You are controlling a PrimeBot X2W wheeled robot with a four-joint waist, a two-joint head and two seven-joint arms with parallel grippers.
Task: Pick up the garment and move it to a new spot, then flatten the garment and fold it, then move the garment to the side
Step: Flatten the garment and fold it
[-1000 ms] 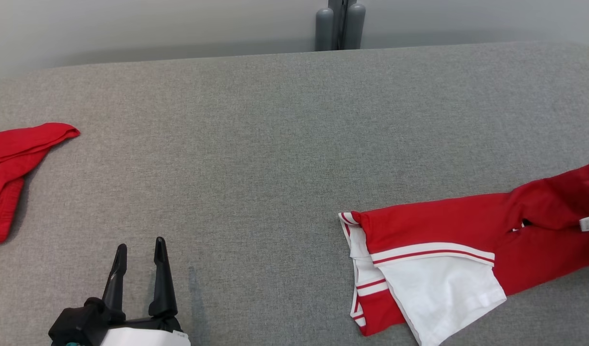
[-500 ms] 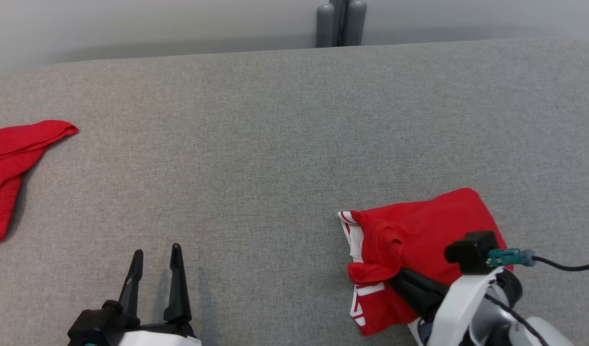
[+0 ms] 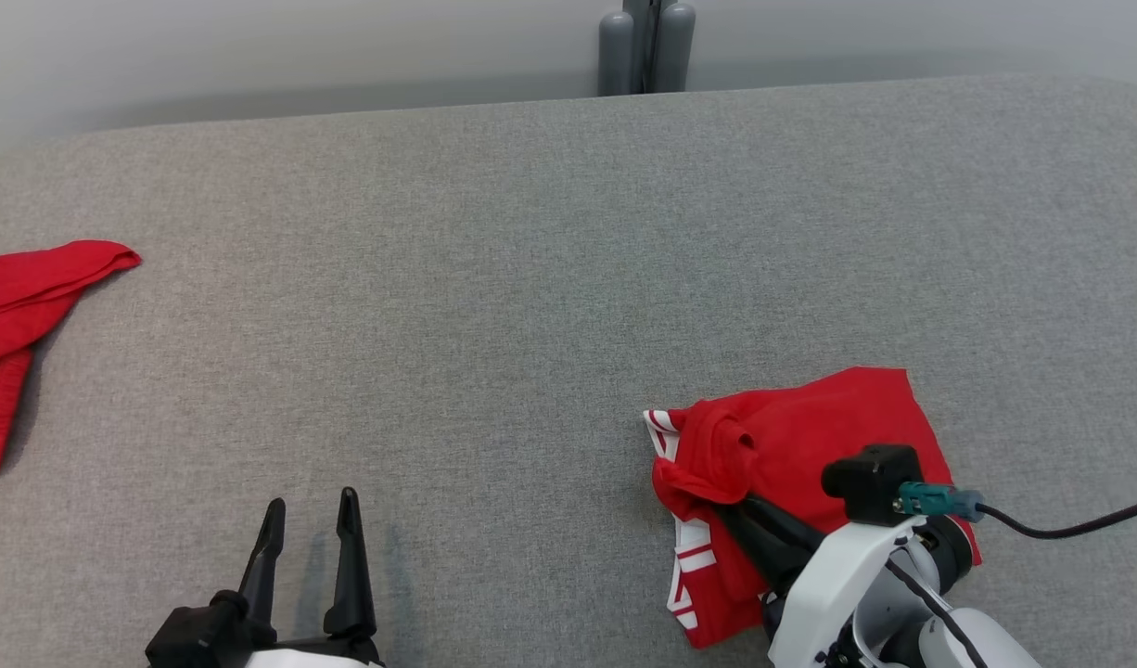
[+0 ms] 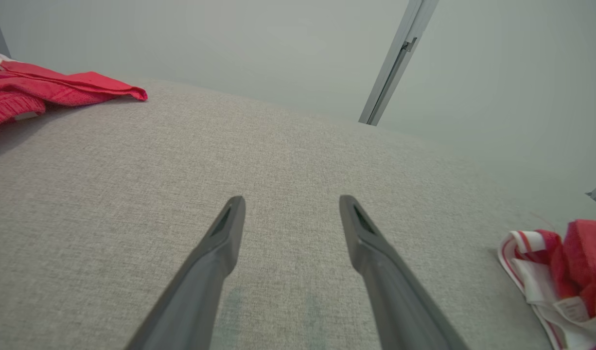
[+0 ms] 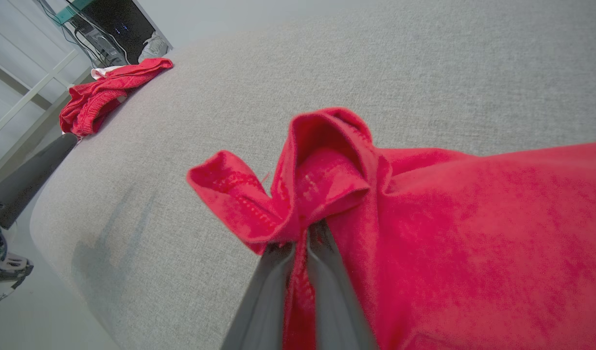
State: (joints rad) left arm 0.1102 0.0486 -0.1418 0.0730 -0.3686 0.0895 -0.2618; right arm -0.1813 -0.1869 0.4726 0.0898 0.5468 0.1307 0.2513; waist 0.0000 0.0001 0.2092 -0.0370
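The garment (image 3: 810,427), red with white-striped trim, lies doubled over on itself at the lower right of the grey padded table (image 3: 531,278). My right gripper (image 3: 731,506) is shut on a bunched red edge of it near the left end of the fold. The right wrist view shows that cloth pinched between the closed fingers (image 5: 273,277), with the garment (image 5: 448,218) spreading to the right. My left gripper (image 3: 309,515) stands open at the lower left, well clear of the cloth, nothing between its fingers (image 4: 215,253). The striped hem of the garment (image 4: 570,262) shows at the left wrist view's right edge.
Another red garment (image 3: 21,315) lies crumpled at the table's left edge (image 4: 45,87) (image 5: 103,95). Two grey posts (image 3: 645,46) stand behind the table's far edge. Bare grey surface stretches between the two cloths.
My right gripper has come in from the right with the garment's far end, folding it over the left half, and carried it a little further left. The left gripper shifted slightly right.
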